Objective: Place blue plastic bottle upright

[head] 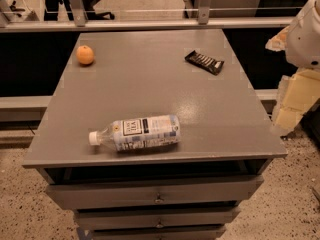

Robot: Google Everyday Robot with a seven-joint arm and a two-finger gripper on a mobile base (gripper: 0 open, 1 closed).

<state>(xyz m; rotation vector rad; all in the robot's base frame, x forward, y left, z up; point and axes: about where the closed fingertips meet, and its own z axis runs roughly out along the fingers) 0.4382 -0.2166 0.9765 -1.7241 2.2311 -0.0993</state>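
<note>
Hand (306,33) first: it shows as a white rounded housing with pale fingers, cut off by the picture's right edge, held off the far right corner of the bench (165,91) and above its top. Its fingers are wide apart. It holds nothing that can be seen.

The bottle (142,132) lies flat on its side near the bench's front edge, a little left of the middle. Its long axis runs almost along that edge. The white cap (94,137) points to the bench's left side and the base points to the right, with the base end angled slightly toward the far edge. From the hand, the bottle lies across the bench toward the front and left, well apart, and its base is the nearer end.

An orange (85,54) sits near the bench's far left corner. A dark snack bar (204,62) lies toward the far right, roughly between the hand and the bottle but off to the far side.

Nothing of the task looks done yet. I judge the coming move to be a reach across the bench, closing across the bottle's width rather than along its length, then swinging the cap end up.
</note>
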